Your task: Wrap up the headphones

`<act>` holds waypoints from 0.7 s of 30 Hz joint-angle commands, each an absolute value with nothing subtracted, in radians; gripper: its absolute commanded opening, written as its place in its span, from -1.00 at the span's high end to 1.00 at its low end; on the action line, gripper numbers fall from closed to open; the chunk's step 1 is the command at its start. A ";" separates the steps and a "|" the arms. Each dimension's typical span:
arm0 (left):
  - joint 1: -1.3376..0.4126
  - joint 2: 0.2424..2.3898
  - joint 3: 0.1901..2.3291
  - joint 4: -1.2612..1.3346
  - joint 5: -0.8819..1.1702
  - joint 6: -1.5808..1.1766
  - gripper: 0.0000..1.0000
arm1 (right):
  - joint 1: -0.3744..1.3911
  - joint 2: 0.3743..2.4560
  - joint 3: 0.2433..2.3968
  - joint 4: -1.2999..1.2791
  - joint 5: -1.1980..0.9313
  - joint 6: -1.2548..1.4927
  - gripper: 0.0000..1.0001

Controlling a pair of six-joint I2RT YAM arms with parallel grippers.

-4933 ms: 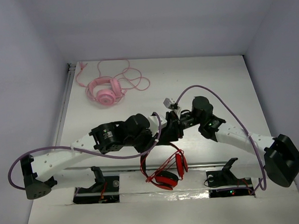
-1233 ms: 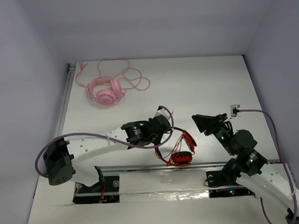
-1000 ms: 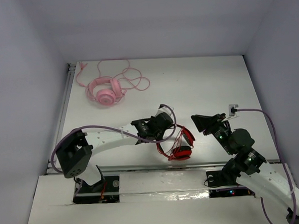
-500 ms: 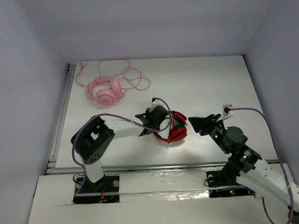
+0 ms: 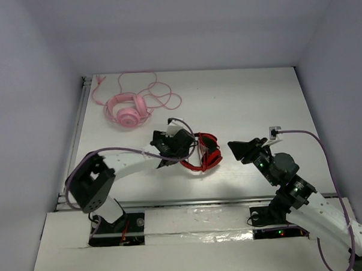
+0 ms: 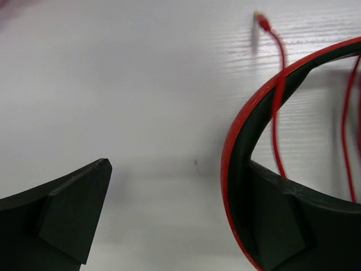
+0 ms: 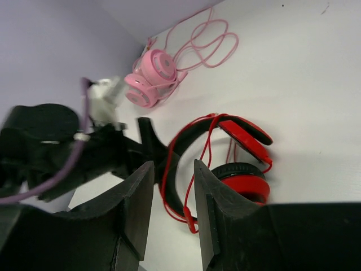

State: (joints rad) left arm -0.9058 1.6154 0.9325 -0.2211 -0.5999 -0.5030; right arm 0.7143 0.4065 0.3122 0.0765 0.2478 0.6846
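left jaws wide, empty | right jaws half-open, empty | headphones (image 5: 203,154) light, cable (image 6: 274,141) limp | likely grasp: stiff headband (image 6: 237,147) lying inside left jaws

The headphones (image 5: 212,157) look like glossy red plastic, matt black inside the band. The desk (image 5: 257,102) is white, matt and finely ribbed. The left end effector (image 6: 176,186) is matt black plastic.
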 commanded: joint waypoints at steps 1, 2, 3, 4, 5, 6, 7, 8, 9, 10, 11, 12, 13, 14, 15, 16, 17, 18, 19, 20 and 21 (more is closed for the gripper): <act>-0.899 1.428 0.904 -0.313 -0.670 -0.584 -0.98 | 0.715 0.403 0.344 0.120 0.259 0.667 0.20; -0.899 1.404 0.904 -0.322 -0.672 -0.589 -0.98 | 0.715 0.403 0.347 0.117 0.259 0.666 0.20; -0.899 1.360 0.904 -0.340 -0.672 -0.589 -0.98 | 0.715 0.402 0.351 0.114 0.261 0.663 0.20; -0.899 1.341 0.908 -0.348 -0.673 -0.584 -0.98 | 0.715 0.403 0.354 0.110 0.259 0.663 0.20; -0.899 1.326 0.913 -0.356 -0.670 -0.577 -0.98 | 0.715 0.403 0.362 0.109 0.259 0.663 0.20; -0.899 1.306 0.916 -0.360 -0.663 -0.562 -0.98 | 0.715 0.403 0.364 0.109 0.256 0.664 0.20; -0.899 1.301 0.932 -0.367 -0.652 -0.536 -0.98 | 0.715 0.403 0.367 0.107 0.256 0.664 0.20; -0.899 1.304 0.945 -0.377 -0.646 -0.526 -0.98 | 0.715 0.405 0.373 0.106 0.256 0.663 0.20; -0.899 1.315 0.956 -0.394 -0.640 -0.514 -0.98 | 0.715 0.405 0.376 0.100 0.255 0.661 0.20; -0.899 1.322 0.972 -0.403 -0.628 -0.506 -0.95 | 0.715 0.405 0.379 0.095 0.256 0.661 0.20; -0.899 1.330 0.980 -0.410 -0.621 -0.499 -0.94 | 0.715 0.403 0.380 0.094 0.256 0.661 0.21; -0.899 1.336 0.983 -0.417 -0.618 -0.499 -0.93 | 0.715 0.402 0.388 0.083 0.258 0.660 0.21; -0.899 1.332 0.982 -0.417 -0.612 -0.502 -0.77 | 0.715 0.397 0.393 0.078 0.258 0.660 0.21; -0.899 1.319 0.979 -0.413 -0.608 -0.508 -0.63 | 0.715 0.393 0.394 0.072 0.259 0.658 0.21; -0.899 1.301 0.976 -0.391 -0.603 -0.511 -0.51 | 0.715 0.387 0.402 0.063 0.259 0.657 0.24; -0.899 1.242 0.968 -0.376 -0.585 -0.511 -0.30 | 0.715 0.382 0.406 0.057 0.262 0.655 0.36; -0.899 1.208 0.965 -0.358 -0.578 -0.508 0.60 | 0.715 0.379 0.413 0.051 0.262 0.649 0.53; -0.899 1.136 0.965 -0.312 -0.565 -0.493 0.82 | 0.715 0.380 0.419 0.038 0.265 0.641 0.92; -0.899 1.102 0.963 -0.286 -0.540 -0.477 0.87 | 0.715 0.385 0.435 0.031 0.265 0.637 1.00; -0.899 1.073 0.965 -0.256 -0.494 -0.463 0.87 | 0.715 0.391 0.451 0.022 0.270 0.631 1.00; -0.899 1.048 0.969 -0.232 -0.476 -0.453 0.82 | 0.715 0.399 0.469 0.003 0.265 0.620 1.00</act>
State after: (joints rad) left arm -0.9016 1.1671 0.9428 -0.3439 -0.5377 -0.4873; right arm 0.7143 0.3935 0.3889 0.0216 0.2508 0.6575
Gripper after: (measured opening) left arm 0.085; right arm 0.011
